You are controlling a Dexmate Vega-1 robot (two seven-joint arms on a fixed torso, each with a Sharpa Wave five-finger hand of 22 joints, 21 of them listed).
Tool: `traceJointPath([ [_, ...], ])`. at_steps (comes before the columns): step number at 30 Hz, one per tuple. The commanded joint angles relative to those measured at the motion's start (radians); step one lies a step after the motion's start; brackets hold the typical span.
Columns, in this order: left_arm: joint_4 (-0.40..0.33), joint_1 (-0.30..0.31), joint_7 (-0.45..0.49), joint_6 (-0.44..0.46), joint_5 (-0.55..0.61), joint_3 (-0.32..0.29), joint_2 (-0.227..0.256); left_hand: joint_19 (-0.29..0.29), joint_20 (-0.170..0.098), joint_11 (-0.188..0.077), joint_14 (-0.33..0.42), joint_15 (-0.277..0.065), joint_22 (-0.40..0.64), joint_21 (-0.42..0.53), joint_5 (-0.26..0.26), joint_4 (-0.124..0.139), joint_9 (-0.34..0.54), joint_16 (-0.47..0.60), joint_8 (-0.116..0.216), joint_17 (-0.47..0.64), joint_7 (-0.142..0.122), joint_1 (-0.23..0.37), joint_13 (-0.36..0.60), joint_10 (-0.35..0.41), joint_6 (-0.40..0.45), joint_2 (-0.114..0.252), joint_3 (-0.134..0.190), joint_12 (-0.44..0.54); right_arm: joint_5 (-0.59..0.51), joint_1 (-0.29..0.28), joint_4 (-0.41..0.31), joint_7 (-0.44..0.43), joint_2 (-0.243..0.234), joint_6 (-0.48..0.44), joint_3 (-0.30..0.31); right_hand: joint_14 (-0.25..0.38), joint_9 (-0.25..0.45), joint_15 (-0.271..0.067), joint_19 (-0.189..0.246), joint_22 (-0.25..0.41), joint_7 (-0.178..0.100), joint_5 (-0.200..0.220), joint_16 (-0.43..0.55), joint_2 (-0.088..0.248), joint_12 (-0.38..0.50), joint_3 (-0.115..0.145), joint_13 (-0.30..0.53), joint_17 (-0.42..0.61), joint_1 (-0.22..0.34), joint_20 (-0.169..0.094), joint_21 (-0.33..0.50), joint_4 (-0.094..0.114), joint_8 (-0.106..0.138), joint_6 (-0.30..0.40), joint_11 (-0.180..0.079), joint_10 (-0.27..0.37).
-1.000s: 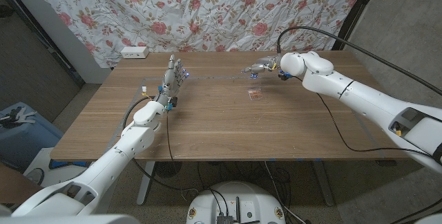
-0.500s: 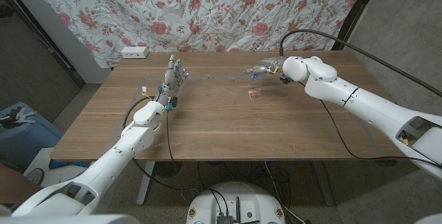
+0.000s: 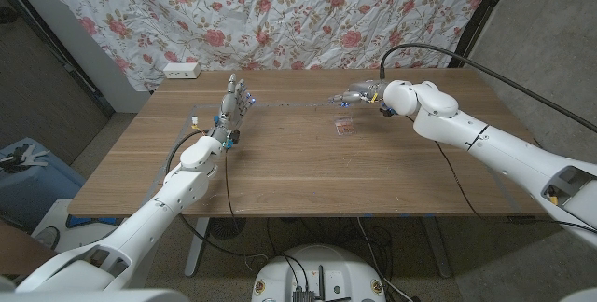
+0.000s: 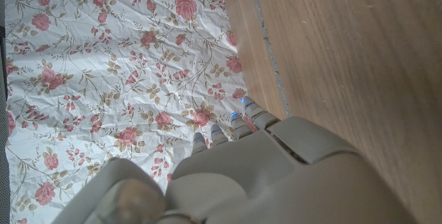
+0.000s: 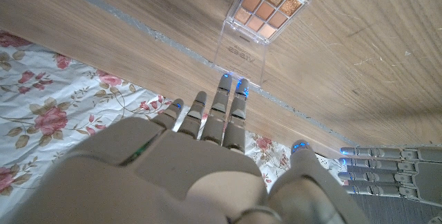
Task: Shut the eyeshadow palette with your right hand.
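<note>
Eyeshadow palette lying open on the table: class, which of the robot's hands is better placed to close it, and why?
Right. The right hand hovers just behind the open eyeshadow palette, fingers extended toward its clear lid. The left hand stands far across the table.

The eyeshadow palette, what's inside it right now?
The eyeshadow palette lies open on the wooden table. Inside is a grid of square pans in tan, brown and shimmery shades. Its clear lid is folded back toward the right hand; nothing covers the pans.
</note>
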Motion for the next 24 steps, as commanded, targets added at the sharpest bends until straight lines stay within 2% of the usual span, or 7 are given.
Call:
traceJointPath([
  [1, -0.001, 0.001, 0.000, 0.000, 0.000, 0.000, 0.000, 0.008, -0.010, -0.008, -0.010, -0.071, 0.004, 0.006, 0.002, 0.000, 0.003, 0.008, 0.006, 0.003, -0.009, -0.001, 0.003, 0.001, 0.000, 0.001, 0.005, 0.005, -0.004, -0.008, -0.006, 0.004, -0.002, 0.002, 0.004, -0.005, 0.003, 0.002, 0.004, 0.004, -0.004, 0.007, -0.001, 0.021, -0.001, 0.006, 0.002, 0.002, 0.009, -0.002, 0.002, -0.003, -0.001, 0.001, 0.002, -0.001],
  [24, -0.001, 0.000, 0.000, 0.000, 0.000, 0.000, 0.000, 0.008, -0.010, -0.006, -0.009, -0.071, 0.004, 0.006, 0.002, 0.001, 0.003, 0.008, 0.006, 0.003, -0.009, -0.001, 0.003, 0.001, 0.001, 0.000, 0.006, 0.005, 0.017, -0.034, -0.044, 0.027, -0.033, 0.006, 0.025, -0.002, 0.000, 0.001, 0.005, 0.004, -0.002, 0.006, 0.001, 0.021, -0.002, 0.009, 0.009, 0.002, 0.010, -0.002, 0.001, -0.008, 0.005, 0.019, -0.001, 0.012],
])
